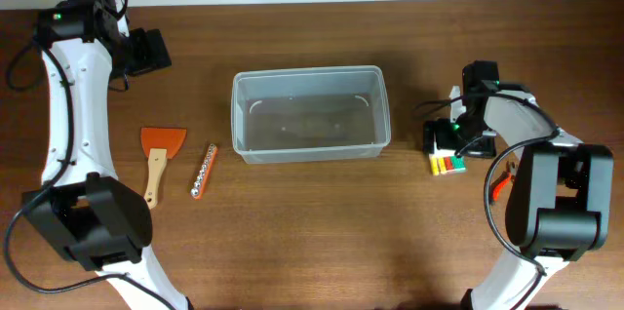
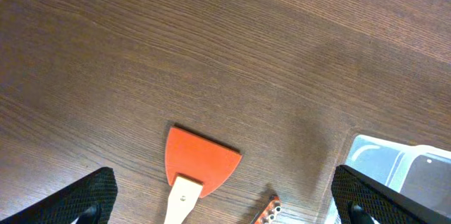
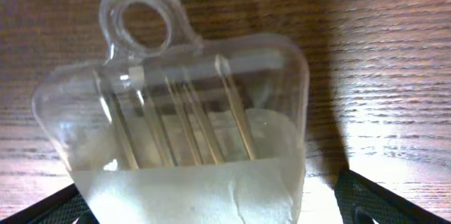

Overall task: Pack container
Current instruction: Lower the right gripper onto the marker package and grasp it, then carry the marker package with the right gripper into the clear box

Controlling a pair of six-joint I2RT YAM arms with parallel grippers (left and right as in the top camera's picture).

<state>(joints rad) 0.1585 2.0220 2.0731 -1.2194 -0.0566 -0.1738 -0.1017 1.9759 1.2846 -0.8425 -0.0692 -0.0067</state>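
Note:
The clear plastic container [image 1: 310,113] stands lidless in the middle of the table; its corner shows in the left wrist view [image 2: 402,171]. My left gripper [image 1: 151,52] is open and empty, high at the far left, looking down [image 2: 225,206] on an orange scraper [image 2: 201,159] with a wooden handle. My right gripper [image 1: 456,133] is open at the right. Its fingers [image 3: 211,213] straddle a clear blister pack [image 3: 183,118] of thin rods with a hang hole. The right finger is apart from the pack.
The orange scraper [image 1: 159,152] and an orange bit holder [image 1: 203,170] lie left of the container. The pack's coloured end [image 1: 448,163] lies right of it. A red-handled tool [image 1: 500,185] lies by the right arm's base.

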